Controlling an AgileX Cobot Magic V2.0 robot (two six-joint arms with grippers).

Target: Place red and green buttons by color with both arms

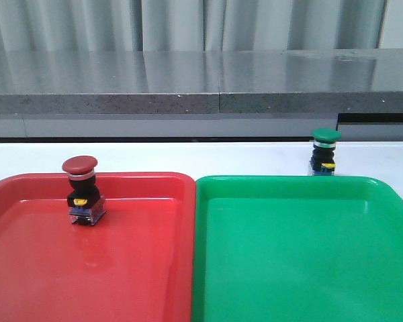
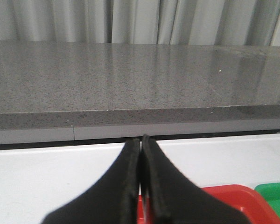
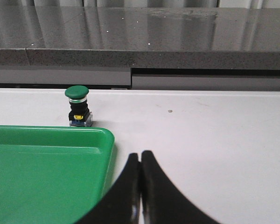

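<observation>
Red button (image 1: 81,191) stands upright inside the red tray (image 1: 141,268), near its far left part. Its green twin (image 1: 324,153) sits on the white table (image 1: 188,157) just behind the green tray's (image 1: 302,261) far rim (base partly hidden by that rim). Both trays are cut off at the near edge. The left end effector (image 2: 140,186) and right end effector (image 3: 140,186) each have fingers pressed together, holding nothing.
</observation>
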